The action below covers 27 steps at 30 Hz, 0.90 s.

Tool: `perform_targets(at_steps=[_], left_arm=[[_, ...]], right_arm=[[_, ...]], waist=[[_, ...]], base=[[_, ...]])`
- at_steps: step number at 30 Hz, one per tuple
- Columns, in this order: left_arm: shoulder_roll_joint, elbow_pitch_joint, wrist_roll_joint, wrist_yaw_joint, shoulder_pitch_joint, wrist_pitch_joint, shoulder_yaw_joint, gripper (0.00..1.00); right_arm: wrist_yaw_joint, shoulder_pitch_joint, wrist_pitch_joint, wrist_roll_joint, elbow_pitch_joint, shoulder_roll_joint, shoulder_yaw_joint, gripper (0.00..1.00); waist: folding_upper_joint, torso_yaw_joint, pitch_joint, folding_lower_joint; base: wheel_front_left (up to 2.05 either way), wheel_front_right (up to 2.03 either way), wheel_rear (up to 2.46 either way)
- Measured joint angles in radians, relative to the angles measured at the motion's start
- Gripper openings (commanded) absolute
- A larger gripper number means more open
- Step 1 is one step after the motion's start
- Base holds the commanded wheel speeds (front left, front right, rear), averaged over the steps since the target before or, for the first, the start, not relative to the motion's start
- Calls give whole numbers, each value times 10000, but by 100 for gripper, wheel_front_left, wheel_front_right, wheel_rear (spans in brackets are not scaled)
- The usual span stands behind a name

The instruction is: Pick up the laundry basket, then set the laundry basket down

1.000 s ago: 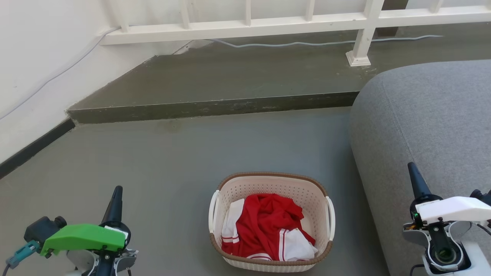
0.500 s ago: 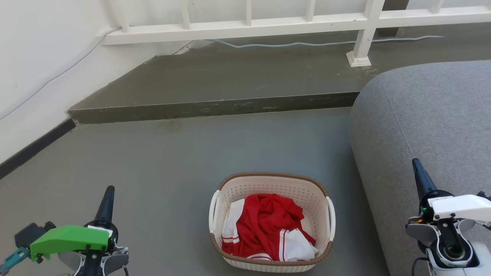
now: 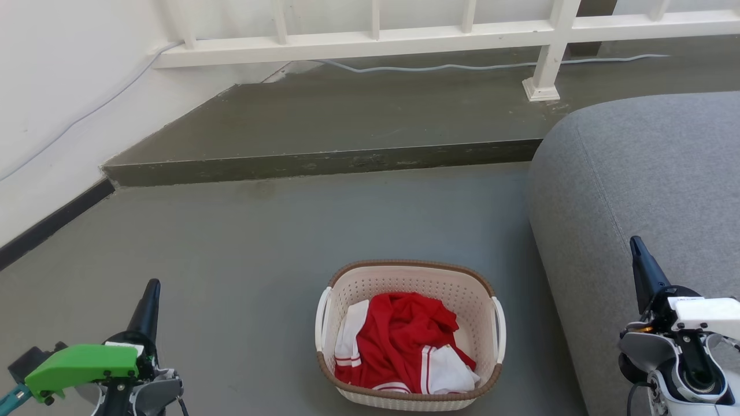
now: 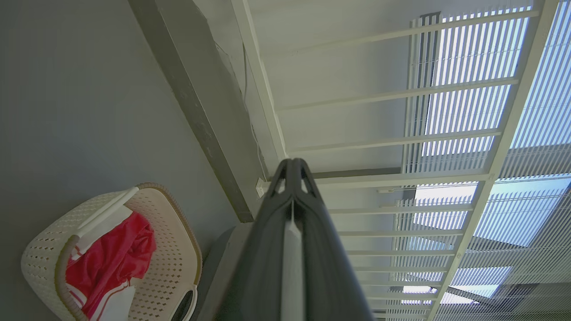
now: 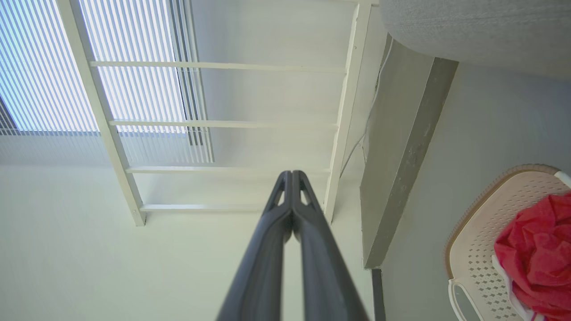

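A small cream laundry basket (image 3: 404, 283) with punched holes, a brown woven-look rim and two white side handles stands upright on a grey floor (image 3: 248, 231). A crumpled red garment with white trim (image 3: 404, 341) lies inside it, piled below the rim. Neither gripper touches the basket.

The left gripper (image 3: 152, 287) is well to the basket's left, above the floor, with its dark fingers pointing away from the robot. A green cover (image 3: 84, 367) sits on its wrist. In the left wrist view its two fingers are pressed together along their length, with nothing between them.

The right gripper (image 3: 636, 245) is well to the basket's right, in front of a grey fabric sofa (image 3: 647, 162). The sofa's rounded edge comes close to the basket's right handle. In the right wrist view these fingers also meet at the tips and hold nothing.

Beyond the basket, a darker raised step (image 3: 324, 115) crosses the floor. Past the step stands a white railing (image 3: 370, 40), with a pale cable (image 3: 462, 66) trailing along its foot. Far to the basket's left rises a white wall (image 3: 52, 86) with a dark skirting strip at its base.
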Motion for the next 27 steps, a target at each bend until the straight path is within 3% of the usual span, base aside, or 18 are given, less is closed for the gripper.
perform_targets(at_steps=[6, 27], left_arm=[[-6, -6, -773, -79, -1, 219, 178, 0], [-19, -13, -800, -81, -1, 219, 224, 0]], right_arm=[[4, -10, 176, 800, -6, 82, -188, 0], [4, -31, 174, 830, -19, 84, -203, 0]], waist=[[0, 5, -4, 0], [0, 6, -3, 0]], base=[[0, 0, 0], [0, 0, 0]])
